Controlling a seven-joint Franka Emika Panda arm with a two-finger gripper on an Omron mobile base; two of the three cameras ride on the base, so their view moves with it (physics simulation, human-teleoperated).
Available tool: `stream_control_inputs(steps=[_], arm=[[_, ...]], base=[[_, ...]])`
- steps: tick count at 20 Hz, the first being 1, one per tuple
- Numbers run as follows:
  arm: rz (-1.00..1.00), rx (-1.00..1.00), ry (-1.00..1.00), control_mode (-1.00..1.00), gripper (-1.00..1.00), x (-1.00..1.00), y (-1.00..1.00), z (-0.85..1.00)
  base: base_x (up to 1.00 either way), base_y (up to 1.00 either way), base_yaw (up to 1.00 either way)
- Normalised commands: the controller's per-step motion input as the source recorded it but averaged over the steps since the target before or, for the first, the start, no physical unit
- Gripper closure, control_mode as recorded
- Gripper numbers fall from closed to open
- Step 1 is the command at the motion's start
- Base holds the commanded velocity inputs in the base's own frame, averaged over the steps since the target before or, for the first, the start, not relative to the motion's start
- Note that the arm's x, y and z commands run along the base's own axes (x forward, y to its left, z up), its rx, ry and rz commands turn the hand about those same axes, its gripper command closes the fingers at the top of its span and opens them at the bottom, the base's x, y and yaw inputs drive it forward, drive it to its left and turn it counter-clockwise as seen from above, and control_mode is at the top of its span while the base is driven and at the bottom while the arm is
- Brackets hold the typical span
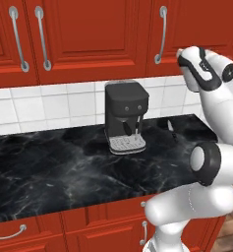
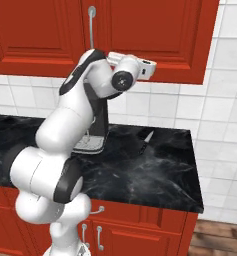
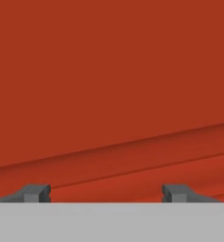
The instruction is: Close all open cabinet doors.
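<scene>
In the left base view the robot's white arm (image 1: 201,197) rises nearest the camera at the lower right, its wrist lifted to the bottom edge of the red cabinet doors (image 1: 88,34). Those doors hang in a row above the black marble counter (image 1: 64,167), each with a long silver bar handle (image 1: 161,34), and they look flush. A dark coffee machine (image 1: 126,116) stands on the counter against the white tiles.

In the right base view the arm again fills the foreground, and the hand reaches right, against the lower rail of the rightmost cabinet door. A small dark knife-like thing (image 2: 146,137) lies on the counter below.

In the hand view the jaws (image 3: 106,193) stand wide, holding nothing, and the door's raised red panel lies straight ahead of the two fingertips (image 3: 37,193), very close.
</scene>
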Motion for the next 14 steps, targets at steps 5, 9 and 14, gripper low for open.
stream_control_inputs(steps=[5, 9, 14], arm=[[-0.05, 0.0, 0.21, -1.0, -1.0, 0.59, 0.01, 0.0], [0.0, 0.0, 0.12, -1.0, -1.0, 0.1, 0.0, -0.24], [0.0, 0.0, 0.2, -1.0, -1.0, -0.2, 0.08, -0.52]], base=[[0.0, 0.0, 0.0], [0.0, 0.0, 0.0], [0.0, 0.0, 0.0]])
